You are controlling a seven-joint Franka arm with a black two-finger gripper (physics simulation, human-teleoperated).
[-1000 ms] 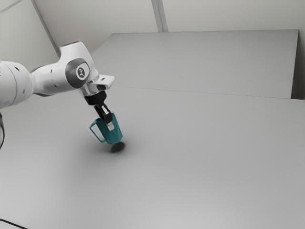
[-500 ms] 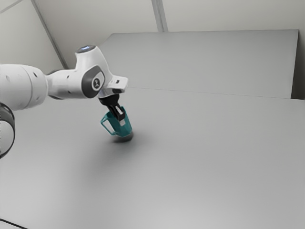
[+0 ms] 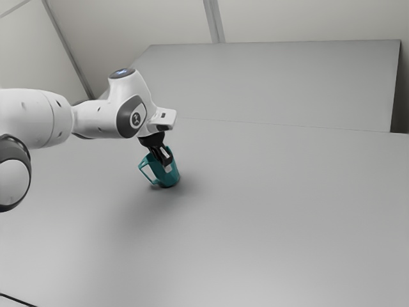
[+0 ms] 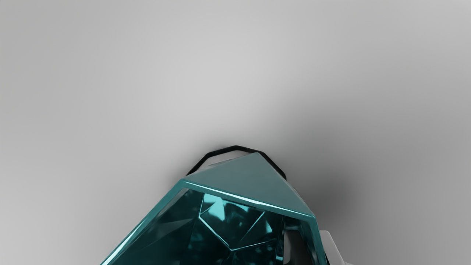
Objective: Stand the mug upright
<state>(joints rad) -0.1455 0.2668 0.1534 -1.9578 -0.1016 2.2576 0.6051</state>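
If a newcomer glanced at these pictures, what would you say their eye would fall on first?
Probably the teal mug, the one strong colour against the grey table, with its handle toward the exterior view's left. Next would be the white arm reaching in from that side, its black pincer closed on the mug's wall.

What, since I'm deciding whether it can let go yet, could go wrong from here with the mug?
The teal mug stands about upright, but a rough release might still make it rock or topple. The gripper pinches only one side of its wall, so it could swivel in that grip. Its base is about flat on the table, so pushing sideways might make it skid.
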